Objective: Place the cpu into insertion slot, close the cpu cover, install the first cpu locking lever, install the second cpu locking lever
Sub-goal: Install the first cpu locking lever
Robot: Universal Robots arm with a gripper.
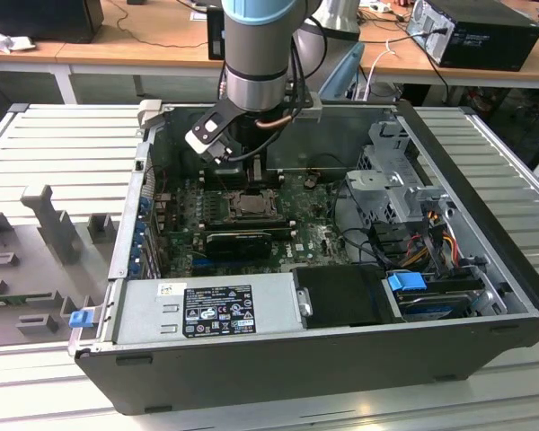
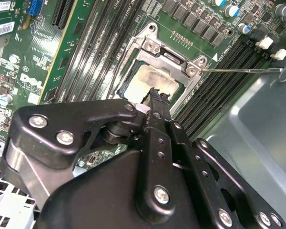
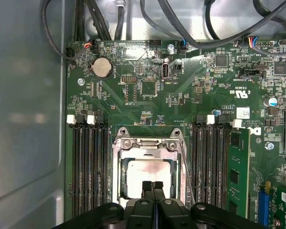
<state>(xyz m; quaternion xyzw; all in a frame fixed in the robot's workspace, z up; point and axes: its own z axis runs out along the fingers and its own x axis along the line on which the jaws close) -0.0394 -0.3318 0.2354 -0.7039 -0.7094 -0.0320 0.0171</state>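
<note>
Poised over the cpu [image 3: 148, 171], gripper [image 3: 152, 187] pressed together, empty.
Seated in the insertion slot [image 3: 124, 179], inside the cpu cover [image 3: 116, 167] cut-out; probably light, stiff, slick, fragile; best gripped by opposite edges.

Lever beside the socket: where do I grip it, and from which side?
Probably the free end of the lever, far from its hinge at the cover corner. It is a thin straight rod running over the memory slots, so come from above, gripper straddling it crosswise.
</note>
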